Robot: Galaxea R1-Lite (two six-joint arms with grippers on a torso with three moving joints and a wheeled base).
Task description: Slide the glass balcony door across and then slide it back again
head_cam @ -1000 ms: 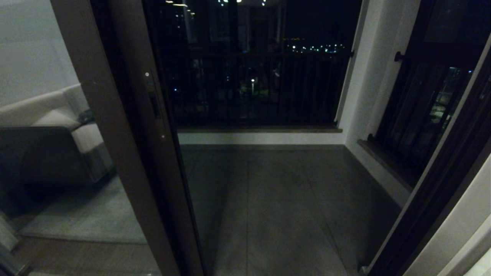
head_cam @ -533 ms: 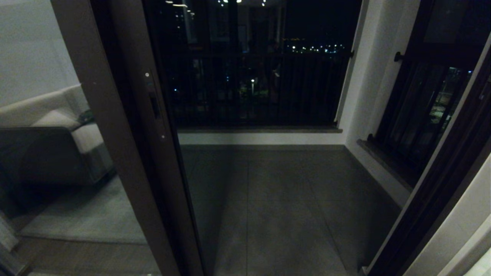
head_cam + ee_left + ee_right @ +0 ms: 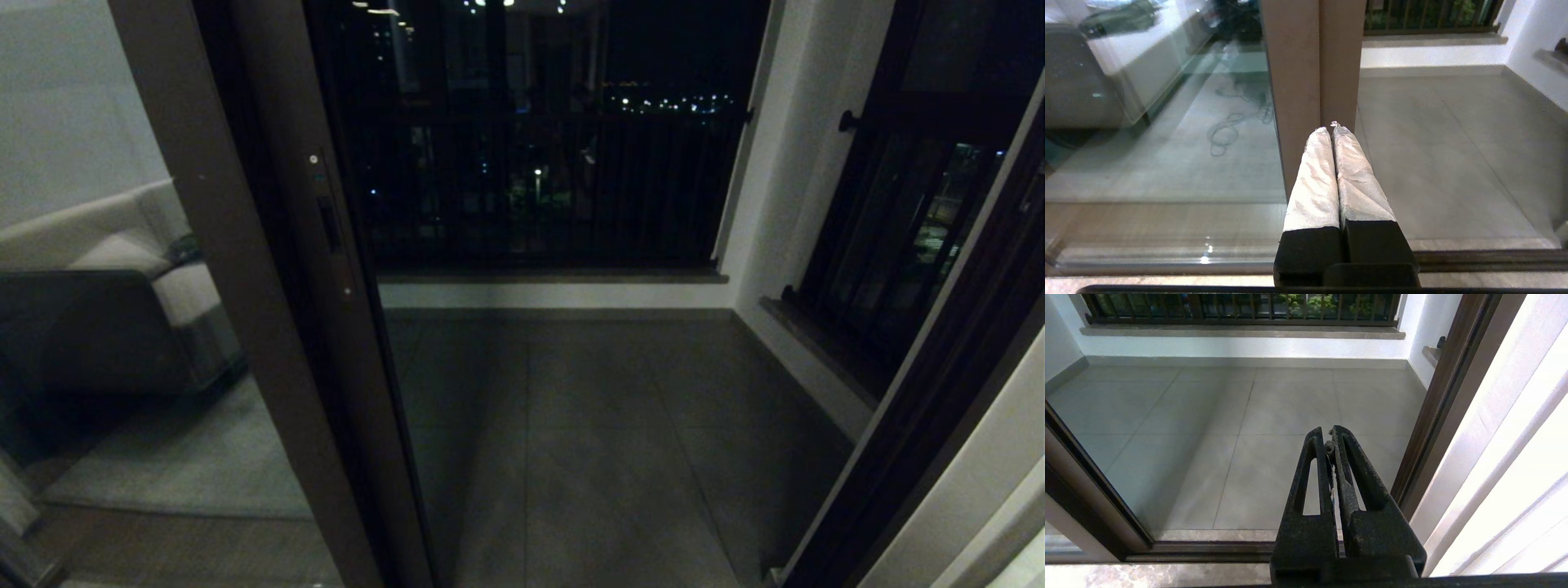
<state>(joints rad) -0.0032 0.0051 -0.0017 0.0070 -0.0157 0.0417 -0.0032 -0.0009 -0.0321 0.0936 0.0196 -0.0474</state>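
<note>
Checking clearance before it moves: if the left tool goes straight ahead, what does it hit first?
Most likely the brown stile of the glass balcony door: the left tool, shut, points right at it; the gap is unclear.

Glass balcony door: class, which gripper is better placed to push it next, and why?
Left. The left gripper, shut, points at the glass balcony door edge stile right ahead. The right gripper, also shut, faces the open balcony floor.

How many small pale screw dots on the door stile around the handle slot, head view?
2. One sits above the handle slot at, one below it at, both on the glass balcony door stile. Others may be hidden in the dark.
</note>
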